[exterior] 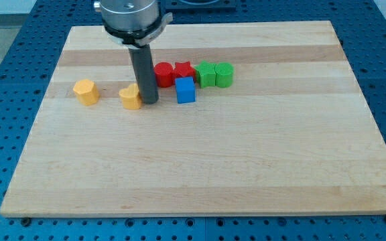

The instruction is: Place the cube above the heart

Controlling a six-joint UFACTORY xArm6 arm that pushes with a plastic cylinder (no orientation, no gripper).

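Seen from above and in front: a pale wooden worktop (pixel 200 167) on a blue perforated base (pixel 5 80), carrying seven small coloured blocks gathered in its far half. Straight dark rod (pixel 141 70) descending from a metal mount at the view's top, my tip (pixel 149 101) planted on the wood, touching or just beside the right edge of a yellow heart-like block (pixel 131 97). No fingers on this arm, so nothing clenched, released or grasped; only the rod's end pressing close to the yellow piece. Blue cube (pixel 185 90) standing just right of the tip, a narrow strip of bare wood between them, and a little nearer the camera than the coloured row behind it. Behind the cube, running left to right along the far side: a red cylinder-like block (pixel 163 73), partly hidden by the rod, a second red block (pixel 184 71) of unclear shape touching it, then a green block (pixel 206 73) with a jagged outline and a rounder green block (pixel 224 73), all four packed closely together. Further left, well apart from the rest, a second yellow block (pixel 86 91), faceted, exact shape hard to make out. Cube level with the yellow heart-like block, at its right rather than on its far side.
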